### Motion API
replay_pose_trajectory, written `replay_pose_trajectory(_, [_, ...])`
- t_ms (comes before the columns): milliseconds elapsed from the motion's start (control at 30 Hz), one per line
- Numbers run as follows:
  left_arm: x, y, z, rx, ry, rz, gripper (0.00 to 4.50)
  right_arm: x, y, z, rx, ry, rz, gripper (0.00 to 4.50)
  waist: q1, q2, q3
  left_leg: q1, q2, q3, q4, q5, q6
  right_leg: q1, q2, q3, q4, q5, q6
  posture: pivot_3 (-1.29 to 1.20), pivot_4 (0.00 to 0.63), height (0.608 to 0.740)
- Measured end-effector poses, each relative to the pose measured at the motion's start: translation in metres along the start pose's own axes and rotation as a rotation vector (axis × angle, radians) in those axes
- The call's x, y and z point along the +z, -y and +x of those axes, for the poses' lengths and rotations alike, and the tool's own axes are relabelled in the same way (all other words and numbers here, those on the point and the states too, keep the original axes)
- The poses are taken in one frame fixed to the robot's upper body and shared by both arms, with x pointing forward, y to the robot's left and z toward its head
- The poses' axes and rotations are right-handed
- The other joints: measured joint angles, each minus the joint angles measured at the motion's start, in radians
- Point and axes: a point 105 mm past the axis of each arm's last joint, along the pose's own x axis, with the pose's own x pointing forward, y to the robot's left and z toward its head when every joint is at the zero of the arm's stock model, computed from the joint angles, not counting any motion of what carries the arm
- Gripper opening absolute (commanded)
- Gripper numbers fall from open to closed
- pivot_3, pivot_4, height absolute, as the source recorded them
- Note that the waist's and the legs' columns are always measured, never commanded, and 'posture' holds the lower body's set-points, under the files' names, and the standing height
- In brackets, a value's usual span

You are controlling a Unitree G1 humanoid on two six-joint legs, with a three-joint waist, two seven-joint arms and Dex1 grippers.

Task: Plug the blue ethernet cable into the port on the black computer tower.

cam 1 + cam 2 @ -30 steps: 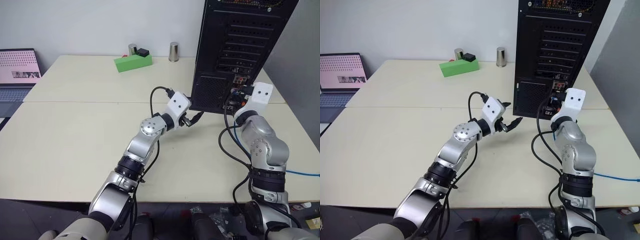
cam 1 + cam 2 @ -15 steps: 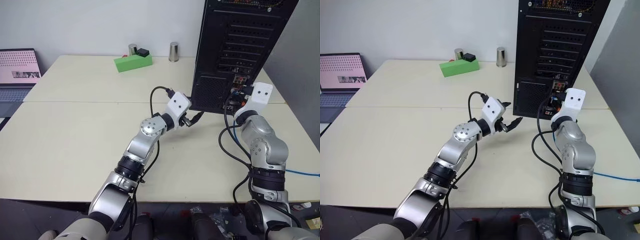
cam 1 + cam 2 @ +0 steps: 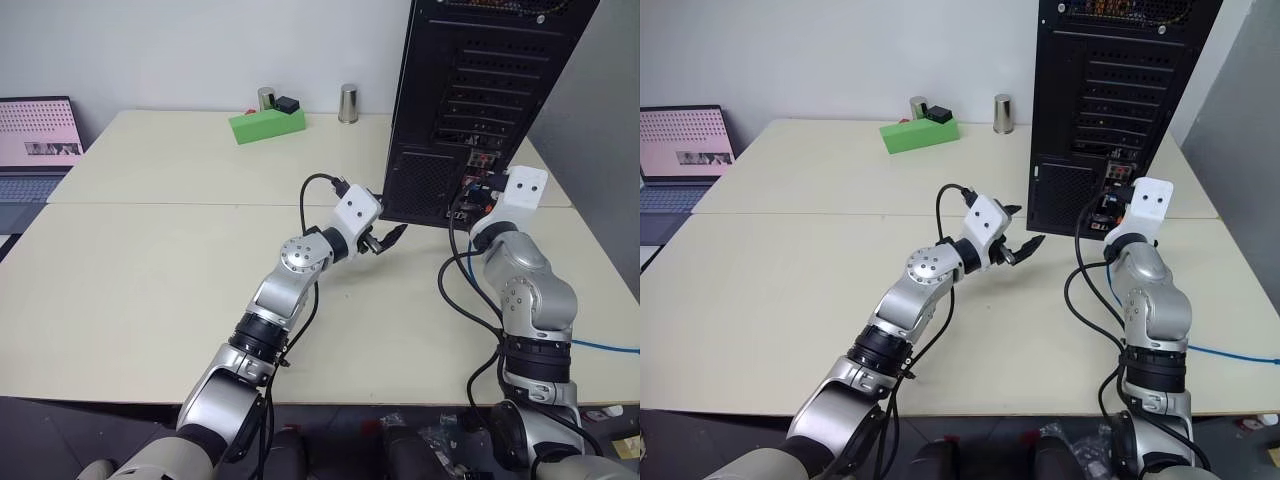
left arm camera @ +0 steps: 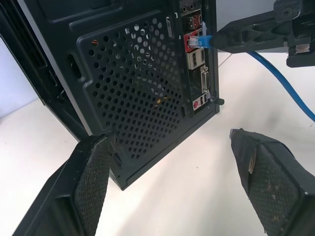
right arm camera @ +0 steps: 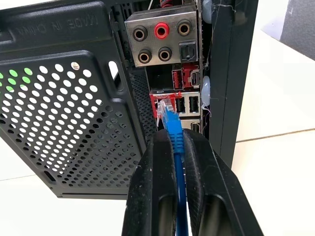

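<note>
The black computer tower (image 3: 470, 90) stands at the table's far right, rear face toward me. My right gripper (image 5: 173, 136) is shut on the blue ethernet cable (image 5: 177, 147) just behind its clear plug (image 5: 167, 107). The plug's tip sits at the mouth of the red-framed port (image 5: 158, 102), below the round audio jacks; how far in it is, I cannot tell. The left wrist view shows the same plug (image 4: 198, 41) at the port, and the cable (image 4: 280, 81) trailing away. My left gripper (image 3: 385, 238) is open and holds nothing, hovering just before the tower's vent grille (image 4: 142, 93).
A green box (image 3: 265, 125) and two metal cylinders (image 3: 347, 103) stand at the back of the table (image 3: 150, 270). A laptop (image 3: 35, 140) is at the far left. Black arm cables (image 3: 455, 275) loop beside my right arm. The blue cable (image 3: 605, 347) runs off the table's right edge.
</note>
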Motion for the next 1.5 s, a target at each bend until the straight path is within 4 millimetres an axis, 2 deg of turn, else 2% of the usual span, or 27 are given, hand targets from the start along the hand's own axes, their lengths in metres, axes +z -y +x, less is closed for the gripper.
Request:
replay_pose_trajectory(733, [0.005,0.003,0.002,-0.002,0.029,0.018,3.93,0.004,-0.005,0.006,-0.015,-0.015,-0.059,0.0,-0.003,0.0,0.0,0.0,0.0,0.0,0.0,0.0,0.0,0.0,0.0,0.0,0.0,0.0,0.0,0.0,0.15,0.74])
replay_pose_trajectory(1100, [0.008,0.006,0.004,0.002,0.041,0.018,3.93,0.007,-0.019,0.008,-0.039,-0.047,0.001,0.0,-0.016,0.0,0.0,0.0,0.0,0.0,0.0,0.0,0.0,-0.001,0.0,0.001,0.001,0.0,0.0,0.0,0.15,0.74])
replay_pose_trajectory(1500, [0.01,0.01,0.007,-0.004,0.053,0.012,3.93,0.01,-0.025,0.013,-0.046,-0.058,0.031,0.0,-0.024,0.0,0.0,-0.002,0.0,0.001,0.0,0.0,0.0,-0.004,0.0,0.002,0.002,0.0,0.0,0.0,0.15,0.74])
